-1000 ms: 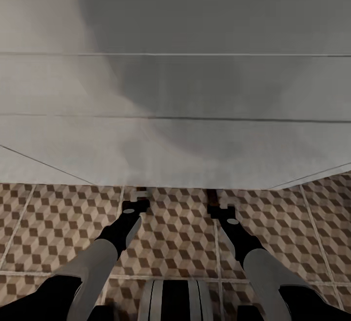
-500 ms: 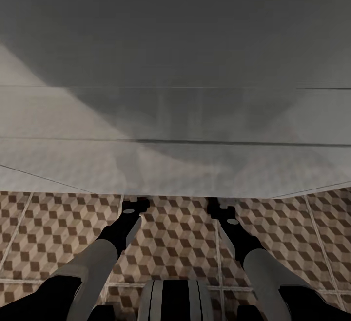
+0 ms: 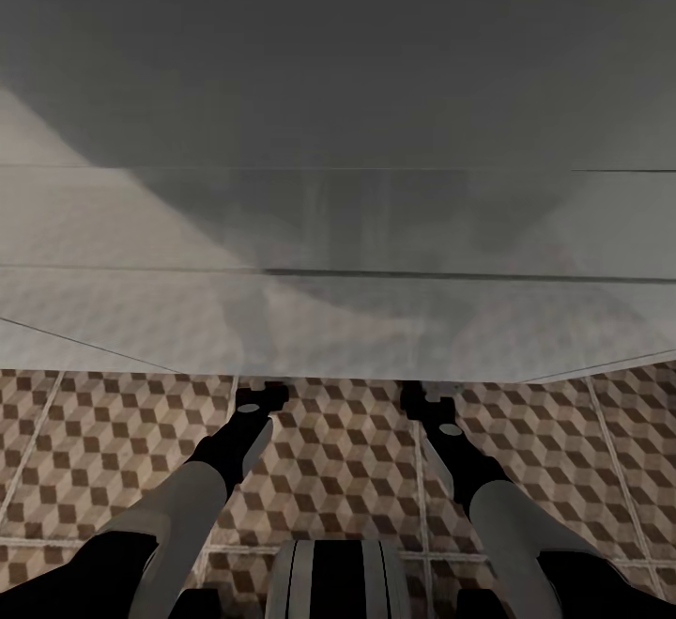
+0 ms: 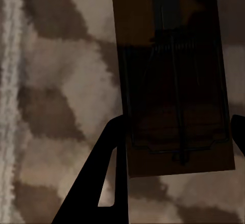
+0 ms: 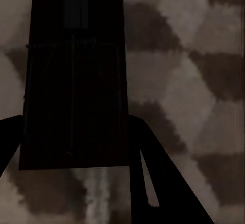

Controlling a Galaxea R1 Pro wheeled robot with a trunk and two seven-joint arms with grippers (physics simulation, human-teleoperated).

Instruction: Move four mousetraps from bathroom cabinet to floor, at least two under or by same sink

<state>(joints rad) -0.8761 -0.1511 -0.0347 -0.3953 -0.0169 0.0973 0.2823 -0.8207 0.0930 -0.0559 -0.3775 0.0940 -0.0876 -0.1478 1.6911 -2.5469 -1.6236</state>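
**Both arms loaded, view settled at the basin unit**

View has moved forward since a second ago, now steady. Left gripper (image 4: 176, 132) pinches a mousetrap (image 4: 173, 81); right gripper (image 5: 74, 132) pinches another (image 5: 76, 76). Both hang low over the bathroom floor (image 3: 338, 450), at the white unit's (image 3: 338, 318) foot; release looks next

You are looking at a white unit (image 3: 338, 224) spanning most of the head view. Thin seams (image 3: 376, 273) are running across it, and a broad grey shadow (image 3: 357, 84) is falling over its upper part.
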